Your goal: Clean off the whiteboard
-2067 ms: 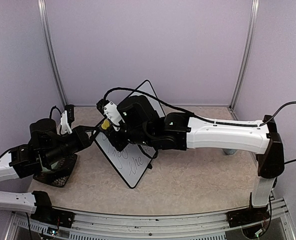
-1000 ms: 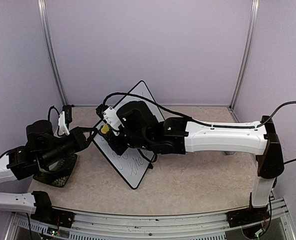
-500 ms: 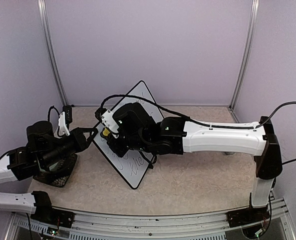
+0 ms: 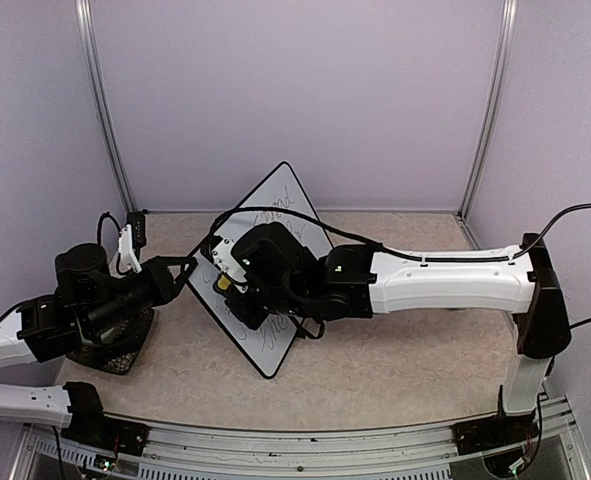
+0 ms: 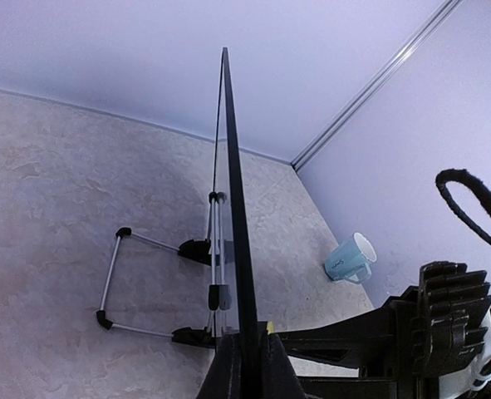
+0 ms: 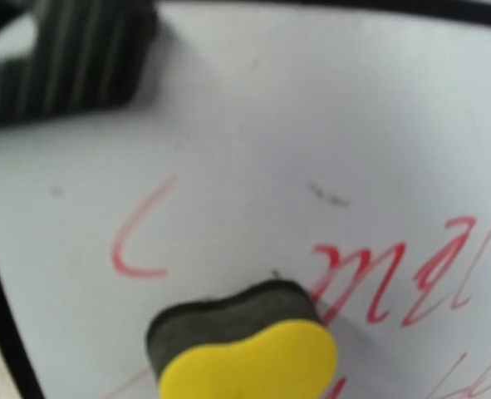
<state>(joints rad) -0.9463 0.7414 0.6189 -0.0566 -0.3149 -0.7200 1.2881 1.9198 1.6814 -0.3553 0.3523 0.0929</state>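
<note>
The whiteboard (image 4: 280, 205) stands a little left of the middle of the table (image 4: 395, 370). The left gripper (image 4: 187, 265) pinches its edge tight. The right gripper (image 4: 222, 284) squeezes a yellow eraser (image 6: 249, 357) against the board.

Whiteboard (image 4: 283, 203): one, large, rectangular, flat white face, thin black frame, rounded corners. Stands close to upright on the desk (image 4: 395, 370), left of centre in the top view, one corner pointing to the upper frame; seen edge-on in the left wrist view. Face bears red handwriting, partly legible, at upper corner and lower half.
</note>
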